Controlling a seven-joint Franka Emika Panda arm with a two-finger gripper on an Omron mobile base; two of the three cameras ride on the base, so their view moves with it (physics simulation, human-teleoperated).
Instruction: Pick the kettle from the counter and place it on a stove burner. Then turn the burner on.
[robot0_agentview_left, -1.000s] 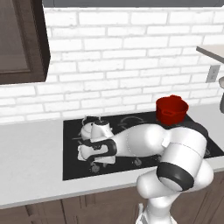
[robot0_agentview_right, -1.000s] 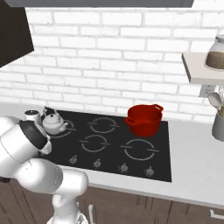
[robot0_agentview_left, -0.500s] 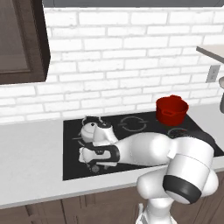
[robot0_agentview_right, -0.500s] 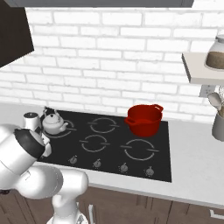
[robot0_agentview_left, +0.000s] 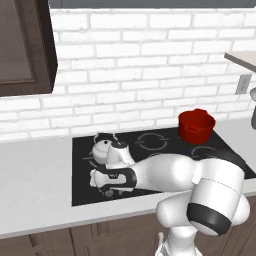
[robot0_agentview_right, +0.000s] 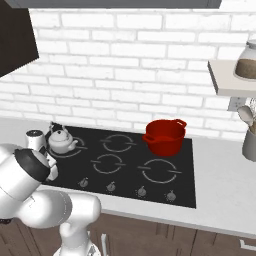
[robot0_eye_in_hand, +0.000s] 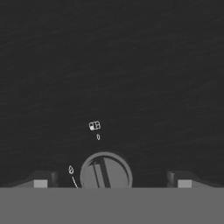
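The kettle (robot0_agentview_right: 61, 141) stands upright on the rear left stove burner (robot0_agentview_right: 75, 148) of the black cooktop (robot0_agentview_right: 150, 187), clear of the counter (robot0_agentview_left: 35, 190), so the placing step looks complete and only the switching-on remains. The red pot (robot0_agentview_right: 165, 136) sits on a rear burner towards the right, well apart from the kettle. The arm is bent low over the cooktop's front left edge, consistent with a reach for the controls there. In the hand view a round control knob (robot0_eye_in_hand: 105, 171) lies directly below the tool (robot0_eye_in_hand: 109, 183), between its fingertips (robot0_eye_in_hand: 40, 183). The tool's jaws stand wide apart, holding nothing; no contact with the knob can be confirmed.
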